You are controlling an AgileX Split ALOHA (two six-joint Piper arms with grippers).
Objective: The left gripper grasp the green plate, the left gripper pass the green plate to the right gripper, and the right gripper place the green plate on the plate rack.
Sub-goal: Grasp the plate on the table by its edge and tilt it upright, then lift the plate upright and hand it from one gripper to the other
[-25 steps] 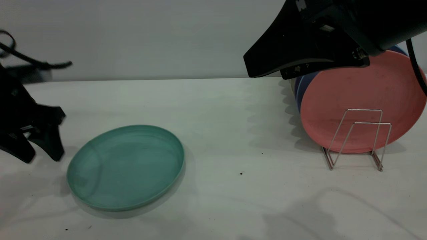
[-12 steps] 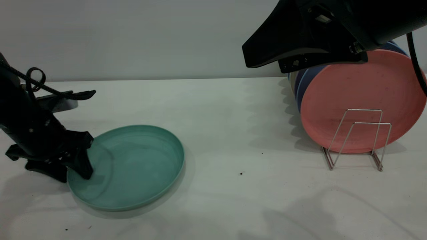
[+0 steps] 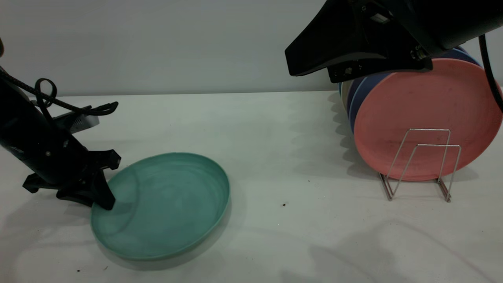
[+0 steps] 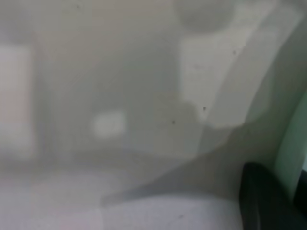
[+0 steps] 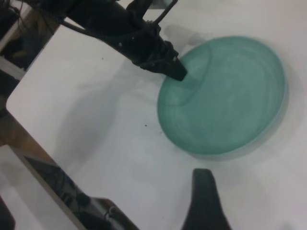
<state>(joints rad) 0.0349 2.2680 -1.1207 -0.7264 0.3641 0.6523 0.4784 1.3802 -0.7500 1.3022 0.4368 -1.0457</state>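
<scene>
Straddling green plate (image 3: 165, 206) rim: left gripper (image 3: 103, 200) fingers, nearly closed, clamped; plate flat on table (image 3: 275, 129).

Left wrist view blurred; right gripper (image 3: 314, 59) cropped above.

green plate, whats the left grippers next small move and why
Probably lift slightly. The left gripper sits at the near-left rim of the green plate, one finger inside, and that edge may be grasped. The right gripper waits high above the plate rack.
</scene>
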